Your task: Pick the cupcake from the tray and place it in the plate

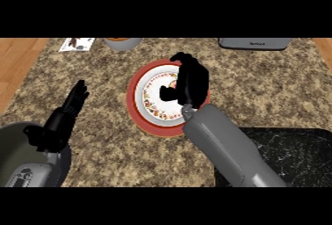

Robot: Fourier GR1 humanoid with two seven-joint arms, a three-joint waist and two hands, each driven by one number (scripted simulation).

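cupcake [174,82] is barely seen, just a pale bit with orange specks tucked under the right hand [193,81], which is curled round it over the red-rimmed plate [146,118]; left hand [65,116] is held open

plate [150,94] centre, tray [292,149] right of it

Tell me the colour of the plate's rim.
Red rim on the plate, clearest in the head view.
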